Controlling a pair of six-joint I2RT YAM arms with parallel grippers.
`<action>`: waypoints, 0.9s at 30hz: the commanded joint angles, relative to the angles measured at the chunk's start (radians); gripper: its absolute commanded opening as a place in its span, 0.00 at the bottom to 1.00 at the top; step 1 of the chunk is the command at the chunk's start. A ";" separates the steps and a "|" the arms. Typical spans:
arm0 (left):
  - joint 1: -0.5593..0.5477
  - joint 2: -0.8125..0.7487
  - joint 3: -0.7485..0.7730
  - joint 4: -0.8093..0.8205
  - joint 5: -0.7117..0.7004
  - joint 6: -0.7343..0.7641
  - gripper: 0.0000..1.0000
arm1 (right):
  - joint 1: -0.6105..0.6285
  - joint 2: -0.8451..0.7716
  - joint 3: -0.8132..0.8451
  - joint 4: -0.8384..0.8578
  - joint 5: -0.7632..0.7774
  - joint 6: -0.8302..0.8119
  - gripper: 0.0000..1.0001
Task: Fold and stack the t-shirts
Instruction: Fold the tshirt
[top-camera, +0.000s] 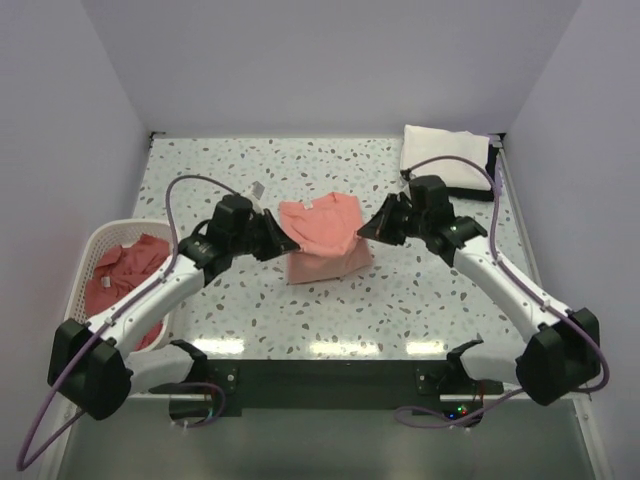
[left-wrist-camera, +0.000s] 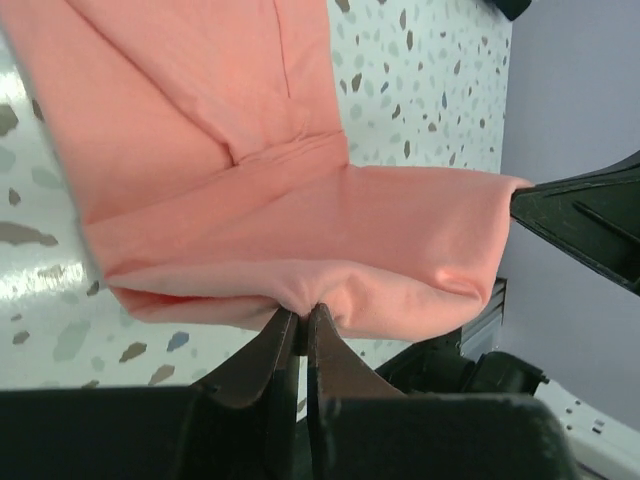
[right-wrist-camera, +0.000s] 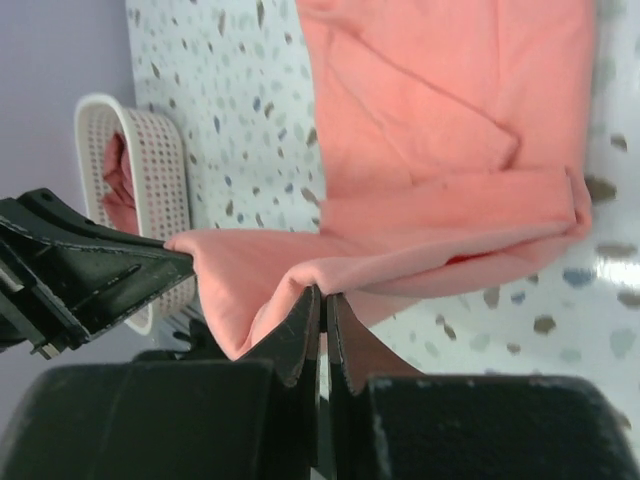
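A salmon-pink t-shirt (top-camera: 322, 238) lies partly folded in the middle of the table, its near part raised off the surface. My left gripper (top-camera: 282, 241) is shut on its left edge; the left wrist view shows the cloth (left-wrist-camera: 300, 240) pinched between the closed jaws (left-wrist-camera: 303, 316). My right gripper (top-camera: 366, 228) is shut on its right edge; the right wrist view shows the cloth (right-wrist-camera: 420, 230) pinched at the jaws (right-wrist-camera: 323, 292). More pink shirts (top-camera: 125, 275) lie crumpled in the white lattice basket (top-camera: 95, 245) at the left.
A folded white cloth (top-camera: 445, 155) on top of a black folded thing lies at the back right corner. The basket also shows in the right wrist view (right-wrist-camera: 150, 170). Walls enclose the speckled table (top-camera: 420, 290) on three sides.
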 joint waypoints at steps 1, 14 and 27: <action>0.091 0.101 0.111 0.068 0.079 0.060 0.00 | -0.045 0.111 0.139 0.091 -0.068 -0.037 0.00; 0.389 0.705 0.469 0.292 0.231 0.045 0.00 | -0.186 0.846 0.801 0.214 -0.223 -0.014 0.00; 0.495 0.968 0.639 0.453 0.304 0.020 0.00 | -0.198 1.320 1.351 0.251 -0.278 0.000 0.13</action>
